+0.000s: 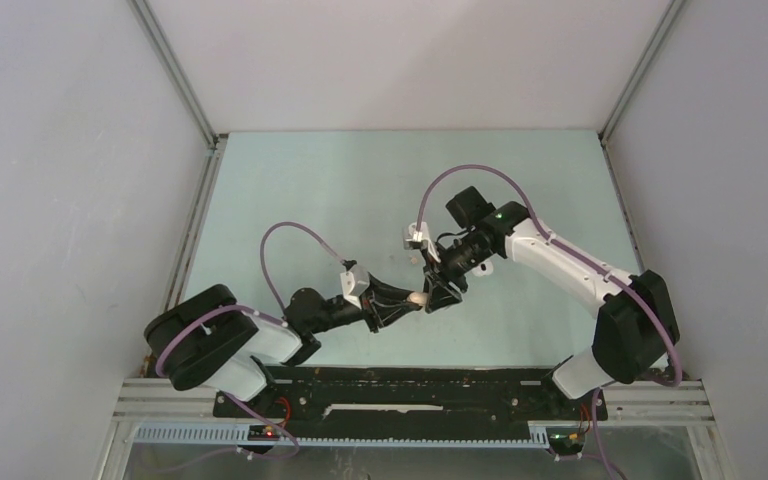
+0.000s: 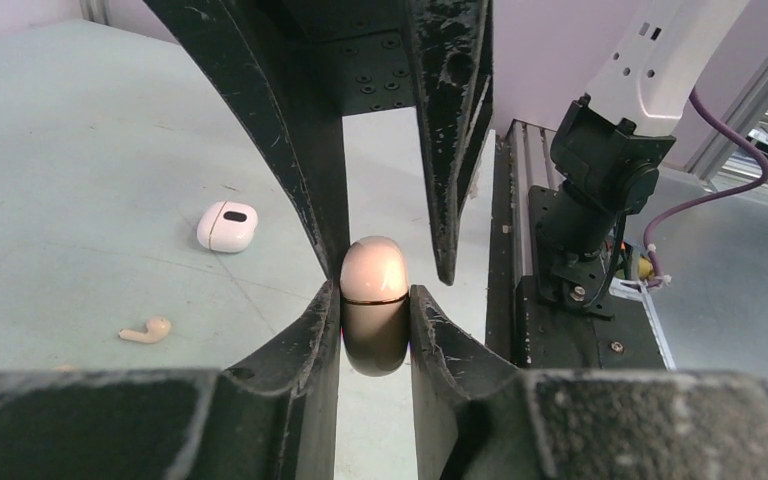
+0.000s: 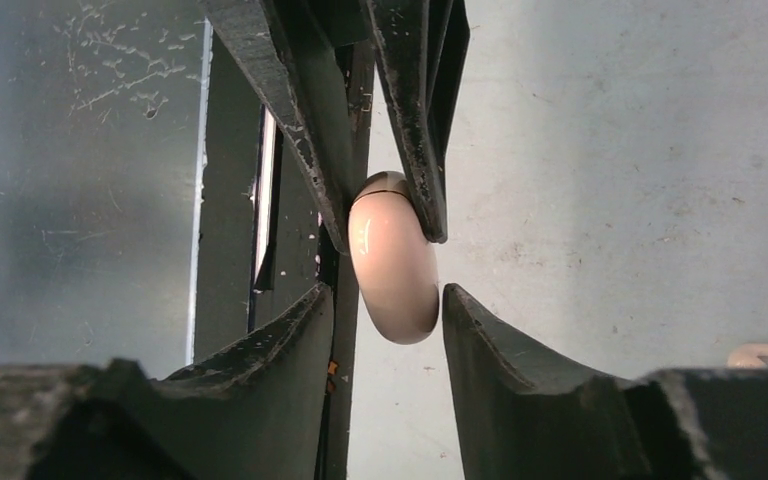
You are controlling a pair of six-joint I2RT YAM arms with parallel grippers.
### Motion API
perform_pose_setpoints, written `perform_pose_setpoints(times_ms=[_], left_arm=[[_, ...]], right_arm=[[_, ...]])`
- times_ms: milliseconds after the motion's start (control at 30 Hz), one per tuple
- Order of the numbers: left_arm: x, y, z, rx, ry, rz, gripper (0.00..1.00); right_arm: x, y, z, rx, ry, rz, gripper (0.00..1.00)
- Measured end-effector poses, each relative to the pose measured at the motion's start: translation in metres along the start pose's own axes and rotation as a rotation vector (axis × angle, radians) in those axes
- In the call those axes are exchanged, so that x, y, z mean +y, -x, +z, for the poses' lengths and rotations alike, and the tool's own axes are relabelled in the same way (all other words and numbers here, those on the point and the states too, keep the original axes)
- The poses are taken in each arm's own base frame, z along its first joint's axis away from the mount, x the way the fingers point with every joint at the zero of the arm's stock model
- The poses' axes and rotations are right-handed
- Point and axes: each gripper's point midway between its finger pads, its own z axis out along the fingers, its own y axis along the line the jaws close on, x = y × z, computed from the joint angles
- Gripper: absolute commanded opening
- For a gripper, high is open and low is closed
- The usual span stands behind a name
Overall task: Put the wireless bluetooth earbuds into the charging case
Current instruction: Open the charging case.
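left gripper (image 1: 405, 302) has the tan case (image 2: 373, 305) pinched tight, right gripper (image 3: 387, 300) fingers spread loose either side of it, tan bud (image 2: 146, 330) lying on the table (image 2: 80, 150) near the white case (image 2: 227, 226)

Left arm (image 1: 332, 316), right arm (image 1: 560, 262) reaching inward, tips meeting, left jaws clamped, right jaws slightly parted
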Motion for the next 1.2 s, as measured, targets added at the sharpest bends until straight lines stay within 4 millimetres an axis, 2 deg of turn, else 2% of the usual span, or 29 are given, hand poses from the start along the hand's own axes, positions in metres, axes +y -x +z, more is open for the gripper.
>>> perform_pose_setpoints(times_ms=[100,133,233,333,467,667,967,1200], left_arm=[[0.000,0.001,0.000,-0.003,-0.001,0.001,0.13],[-0.001,0.001,0.000,-0.004,-0.002,0.001,0.17],[-0.001,0.001,0.000,-0.003,-0.002,-0.005,0.44],[0.003,0.002,0.000,-0.010,0.022,-0.008,0.53],[0.008,-0.004,-0.001,0.027,0.059,-0.006,0.54],[0.005,-0.008,0.008,0.121,0.066,0.062,0.53],[0.006,-0.021,0.006,0.173,0.066,0.069,0.43],[0.004,-0.021,0.008,0.165,0.050,0.070,0.32]], right_arm=[[-0.002,0.000,0.000,0.001,-0.005,0.006,0.32],[-0.002,0.000,0.000,0.002,-0.009,0.005,0.27],[-0.004,0.000,0.000,0.003,-0.016,0.002,0.17],[-0.006,-0.002,0.000,0.017,-0.031,-0.005,0.12],[-0.011,-0.007,-0.002,0.081,-0.101,-0.055,0.09],[-0.009,-0.001,-0.015,0.132,-0.210,-0.182,0.09],[-0.009,-0.003,-0.016,0.185,-0.253,-0.230,0.10],[-0.008,-0.004,-0.014,0.193,-0.251,-0.235,0.12]])
